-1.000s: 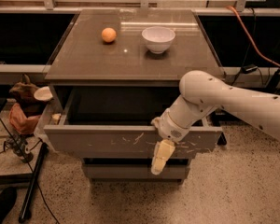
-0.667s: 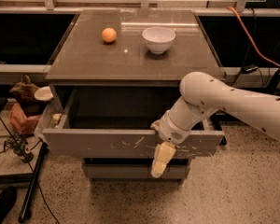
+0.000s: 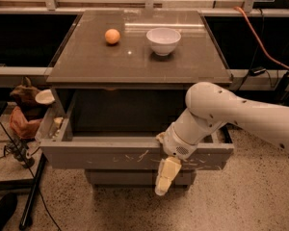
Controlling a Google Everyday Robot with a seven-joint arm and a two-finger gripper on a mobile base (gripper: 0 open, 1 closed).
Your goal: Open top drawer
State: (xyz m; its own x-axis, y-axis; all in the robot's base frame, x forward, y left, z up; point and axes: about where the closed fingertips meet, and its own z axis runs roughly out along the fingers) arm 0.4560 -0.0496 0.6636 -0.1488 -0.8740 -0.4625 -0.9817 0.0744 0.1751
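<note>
Open passage down into top drawer (image 3: pixel 106 154) at left of view; blocked at right by arm (image 3: pixel 241 114), with gripper (image 3: pixel 164 178) hanging over its front.

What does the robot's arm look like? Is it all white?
Mostly. The arm is fat, smooth and white, with a round elbow and tiny dark dots. Its tool, hanging in front of the top drawer, is pale yellow. No cables show on it.

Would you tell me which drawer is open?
The top drawer, pulled out under the tabletop; the lower drawer sits pushed in. The gripper hangs at the top drawer's scratched front.
</note>
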